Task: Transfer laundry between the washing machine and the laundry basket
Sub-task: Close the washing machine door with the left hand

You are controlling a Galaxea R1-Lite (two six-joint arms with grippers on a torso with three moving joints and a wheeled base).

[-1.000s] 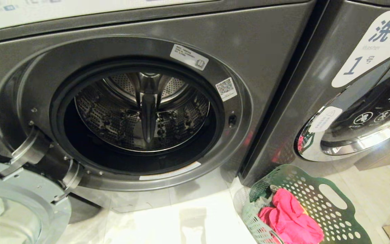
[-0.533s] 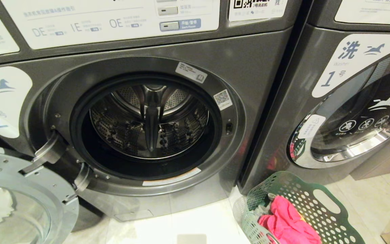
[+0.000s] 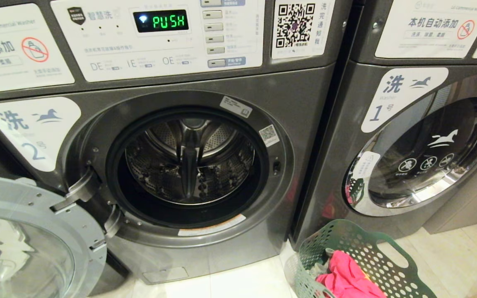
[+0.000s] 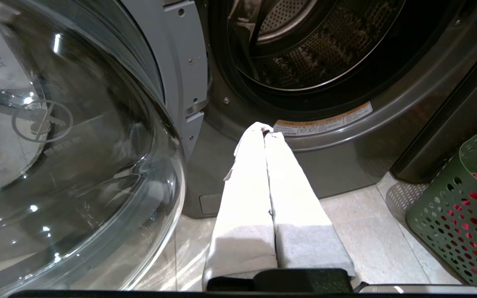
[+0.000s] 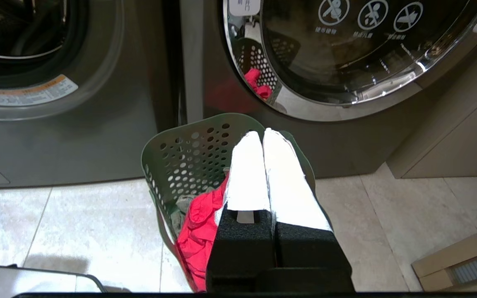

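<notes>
- Both grippers are pressed together and hold nothing: the left gripper (image 4: 264,129) points at the lower front of the open washing machine (image 3: 304,103), and the right gripper (image 5: 262,134) hangs over the laundry basket (image 5: 180,153).
- Neither arm shows in the head view; each gripper is seen only by its own wrist camera.
- On the washing machine the round door (image 3: 31,231) is swung open to the robot's left, and its glass bowl fills much of the left wrist view.
- Its steel drum (image 3: 191,159) looks dark inside, and I see no clothes in the part that shows.
- A green display (image 3: 161,21) on the white control panel (image 3: 160,41) reads "PUSH", and a QR code sticker (image 3: 295,25) is beside it.
- A white label (image 3: 35,130) with the number 2 is on the machine front, left of the opening.
- To the right stands a second machine (image 3: 420,136), marked with number 1, with its chrome-ringed door closed.
- The laundry basket is green with round holes and stands on the floor in front of the gap between the two machines, nearer to the second one.
- In the basket lies a bright pink garment (image 3: 346,277), with something grey under it.
- The floor (image 5: 56,223) has pale, glossy tiles with thin joints.
- A beige cabinet side (image 3: 466,198) is at the far right, next to the second machine.
</notes>
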